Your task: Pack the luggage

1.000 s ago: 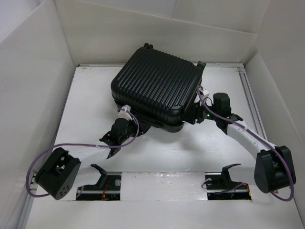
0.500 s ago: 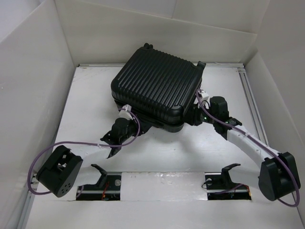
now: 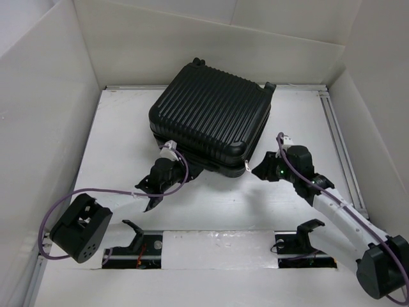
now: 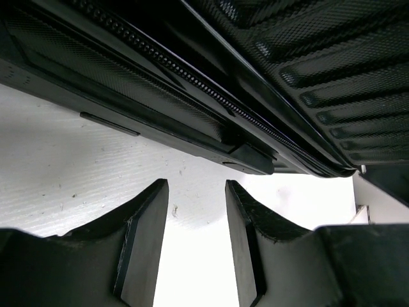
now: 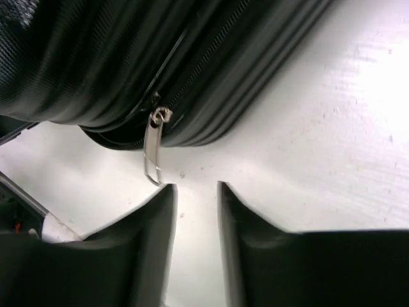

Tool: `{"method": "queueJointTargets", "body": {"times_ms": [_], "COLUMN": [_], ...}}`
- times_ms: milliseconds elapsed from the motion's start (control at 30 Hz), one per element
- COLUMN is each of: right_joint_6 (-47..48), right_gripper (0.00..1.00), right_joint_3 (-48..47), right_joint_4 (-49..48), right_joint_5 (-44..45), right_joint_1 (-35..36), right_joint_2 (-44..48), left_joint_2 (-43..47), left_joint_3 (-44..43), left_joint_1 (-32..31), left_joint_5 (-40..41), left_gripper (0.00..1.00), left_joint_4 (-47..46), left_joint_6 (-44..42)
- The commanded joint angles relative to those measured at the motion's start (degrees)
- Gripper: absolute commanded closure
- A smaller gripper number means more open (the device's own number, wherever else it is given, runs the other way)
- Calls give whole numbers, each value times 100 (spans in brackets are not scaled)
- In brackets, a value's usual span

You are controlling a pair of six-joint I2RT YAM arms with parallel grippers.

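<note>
**Desk:** Where is the case sitting for you?

**Operator:** I'm seeing the table (image 3: 128,121) carrying it toward the far edge, roughly midway between the left and right edges. The luggage (image 3: 208,118) is lying flat with its ribbed shell facing up, turned at an angle to those edges.

**Desk:** And your arms?

**Operator:** I'm holding the left gripper (image 4: 197,188) low at the near-left side of the case. Its jaws are standing spread with only bare table showing between them, and the zip line is running just beyond the fingertips.

**Desk:** The right one?

**Operator:** I'm hovering the right gripper (image 5: 195,188) by the near-right corner, jaws parted narrowly and pinching nothing.

**Desk:** Anything smaller?

**Operator:** A metal zipper pull (image 5: 152,150) is dangling off the case's rim, just beside one fingertip. I cannot tell whether they are touching.
</note>
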State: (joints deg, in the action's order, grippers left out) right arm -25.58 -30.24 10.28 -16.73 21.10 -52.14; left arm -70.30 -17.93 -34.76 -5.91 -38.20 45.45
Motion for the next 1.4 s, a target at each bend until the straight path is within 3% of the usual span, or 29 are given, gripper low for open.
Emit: {"method": "queueJointTargets", "body": {"times_ms": [0, 100, 267, 533, 700, 833, 867, 1033, 1233, 1367], "right_joint_6": [8, 316, 659, 660, 660, 660, 660, 608, 494, 440], "right_gripper": [53, 45, 45, 44, 52, 71, 82, 100, 100, 100], "right_joint_3": [-139, -534, -1273, -1274, -1221, -1273, -1274, -1082, -712, -632], "right_joint_4": [218, 359, 633, 159, -78, -185, -185, -237, -36, 17], "right_joint_5": [109, 109, 302, -32, -172, -173, -173, -102, 90, 30], "right_joint_1": [130, 131, 298, 508, 509, 509, 509, 631, 808, 860], "right_joint_2": [318, 433, -199, -1184, -1386, -1580, -1650, -1650, -1055, -754], "left_joint_2": [192, 472, 755, 641, 272, -88, -272, -704, -609, -248], "left_joint_3": [-105, -105, -53, -105, -219, -333, -386, -448, -150, 202], "left_joint_1": [22, 22, 22, 22, 22, 22, 22, 22, 22, 22], "left_joint_5": [-15, -15, -15, -155, -261, -367, -367, -665, -718, -342], "left_gripper": [63, 63, 62, 55, 55, 55, 55, 55, 55, 44], "left_joint_4": [-154, -4, 313, 313, 41, -170, -223, -811, -1557, -1559], "left_joint_6": [-72, -72, -124, -177, -177, -177, -177, -63, 104, 166]}}
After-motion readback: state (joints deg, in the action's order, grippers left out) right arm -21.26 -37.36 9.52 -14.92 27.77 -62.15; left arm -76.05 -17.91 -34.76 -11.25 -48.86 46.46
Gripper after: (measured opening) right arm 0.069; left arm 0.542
